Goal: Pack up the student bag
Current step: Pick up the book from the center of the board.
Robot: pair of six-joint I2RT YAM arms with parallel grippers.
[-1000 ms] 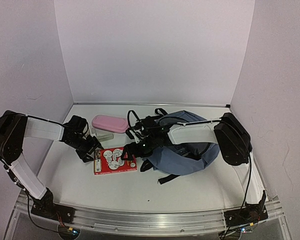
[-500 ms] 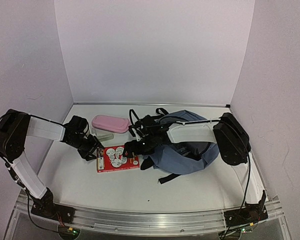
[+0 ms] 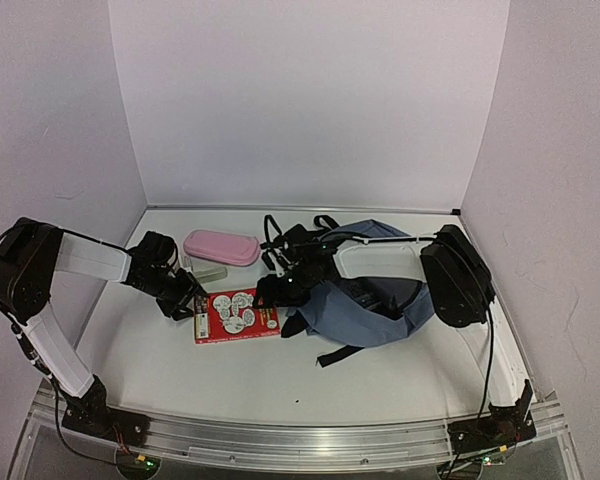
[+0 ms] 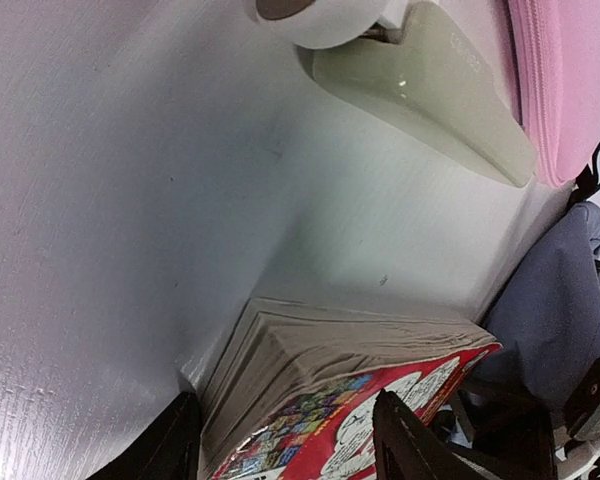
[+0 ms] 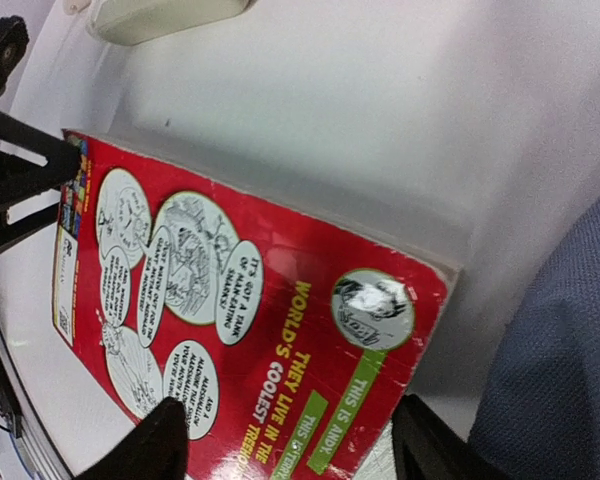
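Pale lilac walls (image 3: 310,100) close in a white worktop (image 3: 280,385). The student bag (image 3: 380,312) lies slumped on its right half, about midway between the back and near edges, with its black straps (image 3: 267,225) trailing toward the middle of the back edge. Its mouth seems to gape toward the left, showing a dark inside, and a red book (image 3: 235,315) lies flat just beside that lip at the middle of the worktop. The right gripper (image 5: 295,440) hangs over the book's bag-side end with its fingers partly open and that end between them, its arm reaching across above the bag. The left gripper (image 4: 290,450) straddles the book's opposite end, a finger on either side of the page block; whether they press on it I cannot tell. A pink pencil case (image 3: 221,247) and a pale translucent piece (image 3: 205,272) sit nearer the back-left corner. The bag looks like limp cloth: light while empty, neither fragile nor slippery, but with no stiffness of its own, so it should sag, fold and slide when pushed. The best hold is probably the zip-lined lip of the opening, pinched and lifted to keep the mouth wide. A strap would only drag the whole bag, and the loose straps may snag a finger.
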